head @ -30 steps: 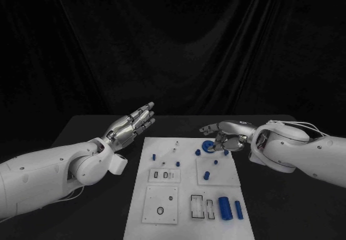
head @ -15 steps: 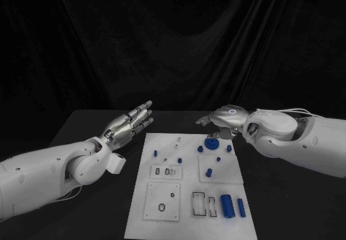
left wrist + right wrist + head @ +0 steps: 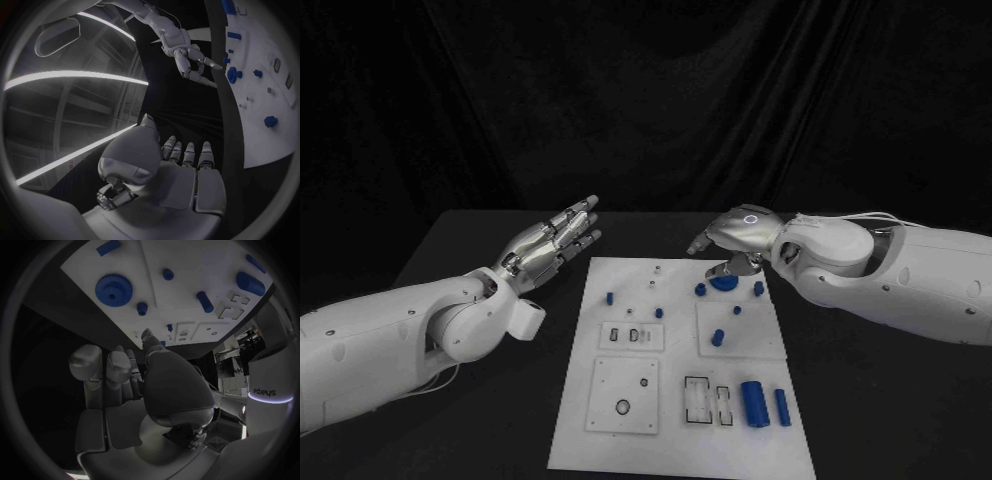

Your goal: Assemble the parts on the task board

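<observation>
Lying flat, toothed blue gear (image 3: 113, 289)

black table (image 3: 473, 250) lying under the work area, its surface showing on both sides | black curtain (image 3: 661, 100) hanging behind the table's far edge, falling in vertical folds across the whole background
</observation>
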